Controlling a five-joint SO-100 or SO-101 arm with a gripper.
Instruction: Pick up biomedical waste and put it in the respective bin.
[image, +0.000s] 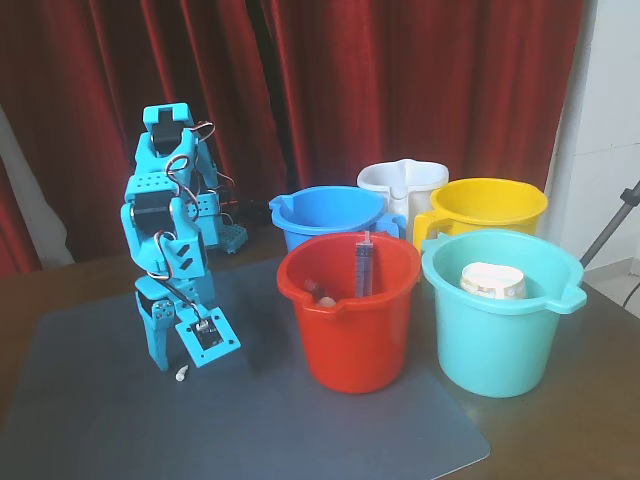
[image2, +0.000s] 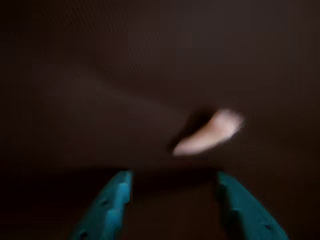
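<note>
The biomedical waste (image: 181, 373) is a tiny off-white curved lump lying on the grey mat (image: 300, 440), just below my gripper (image: 178, 362). My blue arm is folded down over it at the left of the fixed view. The wrist view is dark and blurred: the waste (image2: 210, 132) lies on the mat just ahead of my gripper (image2: 172, 175), slightly right of centre. Both blue fingers (image2: 112, 200) stand apart with nothing between them, so the gripper is open.
Several buckets stand to the right of the arm: red (image: 350, 340) with a syringe (image: 364, 265) in it, teal (image: 500, 340) holding a white paper-wrapped tub (image: 492, 281), blue (image: 325, 215), white (image: 402, 183) and yellow (image: 490, 210). Red curtains hang behind.
</note>
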